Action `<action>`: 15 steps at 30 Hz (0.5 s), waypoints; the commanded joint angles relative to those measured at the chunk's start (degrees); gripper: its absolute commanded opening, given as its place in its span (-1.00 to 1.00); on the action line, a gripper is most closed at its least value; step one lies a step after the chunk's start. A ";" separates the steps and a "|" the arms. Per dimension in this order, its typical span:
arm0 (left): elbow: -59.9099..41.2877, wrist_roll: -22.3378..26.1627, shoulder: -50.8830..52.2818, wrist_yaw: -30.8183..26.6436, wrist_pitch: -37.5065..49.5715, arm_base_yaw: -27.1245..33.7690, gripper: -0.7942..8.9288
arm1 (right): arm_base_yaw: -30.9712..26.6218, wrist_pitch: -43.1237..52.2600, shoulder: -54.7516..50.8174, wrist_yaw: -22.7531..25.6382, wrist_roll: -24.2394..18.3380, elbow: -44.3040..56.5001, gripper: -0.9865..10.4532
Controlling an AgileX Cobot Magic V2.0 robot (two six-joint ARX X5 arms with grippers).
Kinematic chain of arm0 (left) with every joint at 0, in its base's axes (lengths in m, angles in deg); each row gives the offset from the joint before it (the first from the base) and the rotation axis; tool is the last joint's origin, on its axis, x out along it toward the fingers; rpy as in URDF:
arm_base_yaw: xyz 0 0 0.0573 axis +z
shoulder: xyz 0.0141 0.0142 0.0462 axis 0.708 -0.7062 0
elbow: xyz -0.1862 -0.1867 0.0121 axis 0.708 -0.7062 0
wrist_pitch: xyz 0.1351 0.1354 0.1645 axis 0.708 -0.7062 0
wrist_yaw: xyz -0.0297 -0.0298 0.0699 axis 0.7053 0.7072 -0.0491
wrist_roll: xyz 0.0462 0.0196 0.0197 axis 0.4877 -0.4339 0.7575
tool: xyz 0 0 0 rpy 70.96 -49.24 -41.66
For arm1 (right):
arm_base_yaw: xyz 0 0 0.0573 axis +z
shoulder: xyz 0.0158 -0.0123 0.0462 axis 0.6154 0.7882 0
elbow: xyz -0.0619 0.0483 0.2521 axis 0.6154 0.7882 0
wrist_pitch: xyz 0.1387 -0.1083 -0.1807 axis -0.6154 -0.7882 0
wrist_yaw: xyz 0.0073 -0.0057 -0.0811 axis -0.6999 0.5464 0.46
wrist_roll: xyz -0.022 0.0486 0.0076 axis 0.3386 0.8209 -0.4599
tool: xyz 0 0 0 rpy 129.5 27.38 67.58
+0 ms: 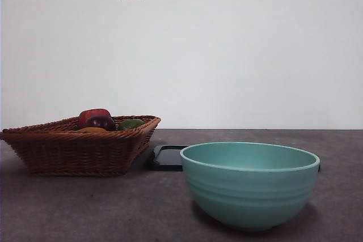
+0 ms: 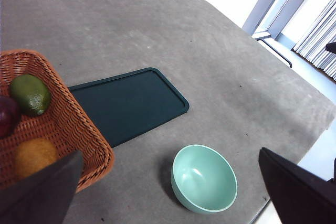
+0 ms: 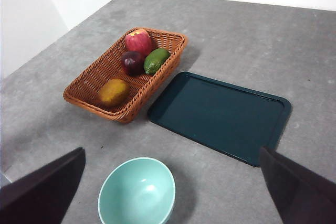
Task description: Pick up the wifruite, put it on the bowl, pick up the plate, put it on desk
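While the wifruite [image 3: 113, 92] lies in the wicker basket [image 3: 89, 93] beside the tray [image 3: 220, 116], step one is pending. Both tools, left [image 2: 168, 192] and right [image 3: 173, 192], hang wide above the desk [image 3: 252, 35]; next, descend onto the fruit, then carry it to the bowl [image 3: 136, 192].

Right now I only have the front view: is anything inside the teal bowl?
Observer: No, the bowl is empty; both wrist views look straight into it.
Operator: Where does the orange-brown fruit sit in the basket?
Observer: The wifruite lies alone at one end of the basket, apart from the green fruit.
Operator: And the dark thing behind the bowl?
Observer: A flat dark green tray, bare, beside the basket.
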 commanded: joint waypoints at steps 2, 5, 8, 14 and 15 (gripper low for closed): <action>1.27 -0.28 -0.24 0.26 0.22 -0.22 0.45 | 0.24 0.59 0.24 -0.02 0.81 -0.87 0.28; 1.25 -1.42 -0.26 0.24 0.04 -0.22 0.45 | 0.24 0.59 0.24 0.00 0.76 -0.87 0.28; 1.27 -2.14 -0.83 0.20 -0.42 -0.22 0.45 | 0.24 0.59 0.24 -0.11 0.79 -0.87 0.27; 1.79 -1.88 -5.77 -3.65 -1.77 -0.22 0.45 | 0.24 1.03 0.24 -0.17 0.79 -0.87 0.27; 2.29 -1.88 -7.10 -3.91 -2.19 -0.22 0.45 | 0.24 1.20 0.24 -0.17 0.81 -0.87 0.27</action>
